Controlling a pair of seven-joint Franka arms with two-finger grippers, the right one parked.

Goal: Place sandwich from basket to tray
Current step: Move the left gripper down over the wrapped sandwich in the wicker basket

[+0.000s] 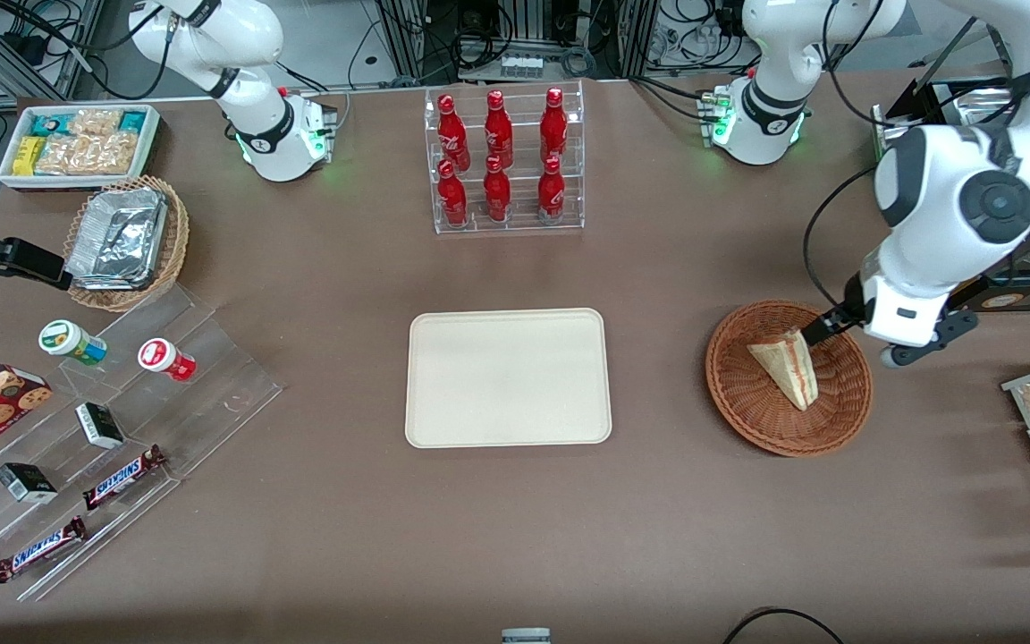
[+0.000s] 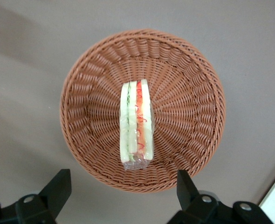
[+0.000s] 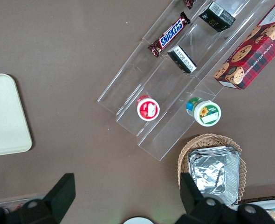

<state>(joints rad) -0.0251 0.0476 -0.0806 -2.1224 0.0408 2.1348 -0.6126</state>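
Hand spread wide, empty, above sandwich in basket; tray bare

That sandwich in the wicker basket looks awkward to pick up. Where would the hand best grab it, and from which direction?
From straight above, I'd guess. The sandwich stands on edge in the basket, filling stripes facing up, so its two flat bread faces are the natural surfaces to pinch, around mid-length. The hand hovers over the basket's middle, fingers open wider than the wedge's thickness; the basket's raised wall would hinder a sideways approach.
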